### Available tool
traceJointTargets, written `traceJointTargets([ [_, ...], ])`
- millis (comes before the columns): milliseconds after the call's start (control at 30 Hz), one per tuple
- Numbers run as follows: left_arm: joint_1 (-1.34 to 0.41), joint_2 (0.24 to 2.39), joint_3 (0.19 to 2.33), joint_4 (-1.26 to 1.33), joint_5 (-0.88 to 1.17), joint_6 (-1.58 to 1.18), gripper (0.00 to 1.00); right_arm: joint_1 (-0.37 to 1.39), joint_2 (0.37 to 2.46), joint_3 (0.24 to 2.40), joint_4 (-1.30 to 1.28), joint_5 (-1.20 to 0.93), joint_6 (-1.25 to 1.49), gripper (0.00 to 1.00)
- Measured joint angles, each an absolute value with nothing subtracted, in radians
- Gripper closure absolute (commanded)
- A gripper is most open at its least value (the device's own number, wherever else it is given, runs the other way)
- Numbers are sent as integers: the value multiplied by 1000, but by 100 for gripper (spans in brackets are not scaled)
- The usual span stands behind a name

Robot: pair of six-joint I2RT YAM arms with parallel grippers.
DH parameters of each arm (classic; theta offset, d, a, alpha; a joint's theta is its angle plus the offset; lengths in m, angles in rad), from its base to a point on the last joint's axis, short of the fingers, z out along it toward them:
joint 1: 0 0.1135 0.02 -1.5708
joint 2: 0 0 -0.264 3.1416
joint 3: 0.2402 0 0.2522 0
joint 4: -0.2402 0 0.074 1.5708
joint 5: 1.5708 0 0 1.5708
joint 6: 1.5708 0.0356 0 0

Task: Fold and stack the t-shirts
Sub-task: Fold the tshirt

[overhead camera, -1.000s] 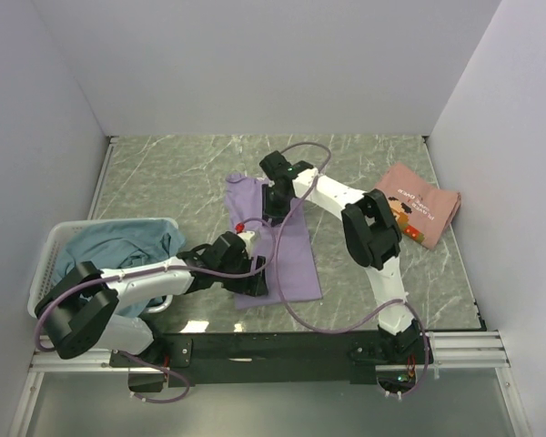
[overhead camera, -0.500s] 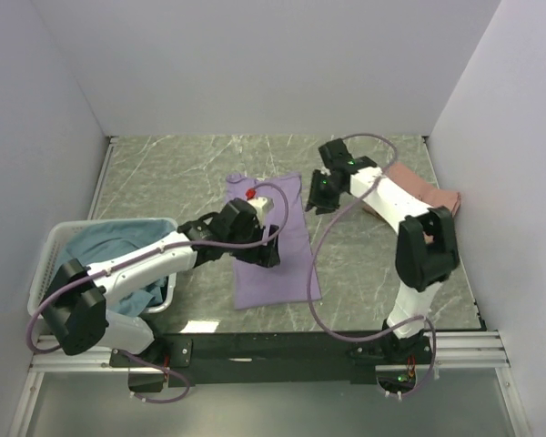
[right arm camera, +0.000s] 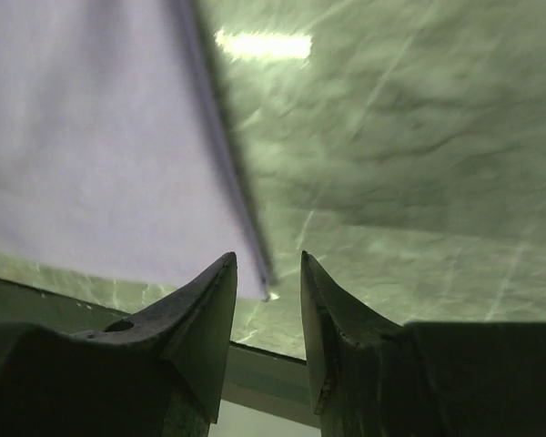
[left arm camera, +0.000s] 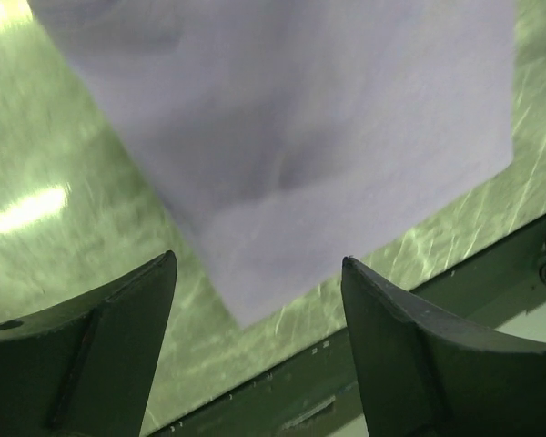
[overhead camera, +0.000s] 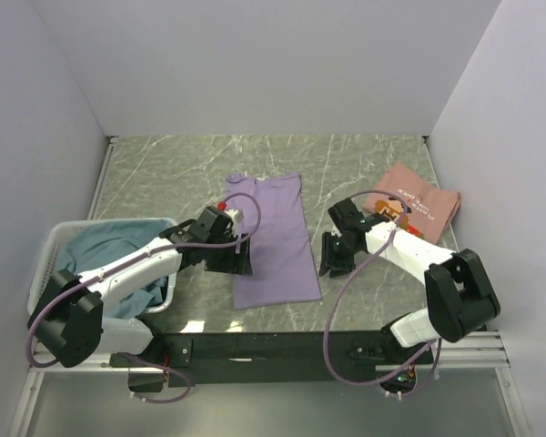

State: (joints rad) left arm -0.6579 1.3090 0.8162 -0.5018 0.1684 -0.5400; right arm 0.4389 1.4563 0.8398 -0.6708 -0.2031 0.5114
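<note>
Now both arms are moving to the near corners of the folded lavender-purple cloth t-shirt (overhead camera: pixel 273 238), which is lying flat mid-counter (overhead camera: pixel 164 173). The left gripper (overhead camera: pixel 239 258) is hovering wide open at its nine o'clock edge, and the right gripper (overhead camera: pixel 330 258) is hanging part-open and empty at four o'clock. Another fold is probably coming.

The lavender t-shirt (overhead camera: pixel 271 238) is soft matt cloth, lying smooth with only faint creases. The pink t-shirt (overhead camera: pixel 417 205) is matt cloth too, with a small print on it. The teal t-shirt (overhead camera: pixel 109 244) is limp, rumpled cloth. The table (overhead camera: pixel 164 173) looks like polished green marble, glossy with lamp glare. The basket (overhead camera: pixel 45 269) is white slatted plastic, and the rail (overhead camera: pixel 462 344) is bare metal.
</note>
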Motion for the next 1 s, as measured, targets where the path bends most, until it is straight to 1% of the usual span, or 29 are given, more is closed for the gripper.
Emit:
traceJointTargets([
  [100, -658, 1276, 755, -503, 196, -571, 29, 493, 1411, 795, -652, -219, 521, 59],
  [233, -658, 1247, 690, -515, 226, -619, 28, 579, 1403, 757, -642, -227, 546, 59],
  [333, -658, 1244, 686, -525, 231, -651, 28, 624, 1403, 746, -642, -224, 565, 59],
  [467, -658, 1244, 685, -529, 237, -689, 33, 629, 1403, 732, -639, -204, 583, 60],
  [600, -658, 1244, 665, -529, 249, -720, 33, 629, 1404, 706, -638, -198, 587, 61],
  [800, -658, 1244, 651, -544, 253, -748, 34, 629, 1417, 691, -620, -204, 588, 68],
  [933, -659, 1244, 638, -545, 258, -764, 34, 629, 1420, 686, -604, -216, 588, 77],
  [1000, -662, 1245, 626, -548, 258, -775, 36, 629, 1427, 686, -593, -228, 586, 80],
])
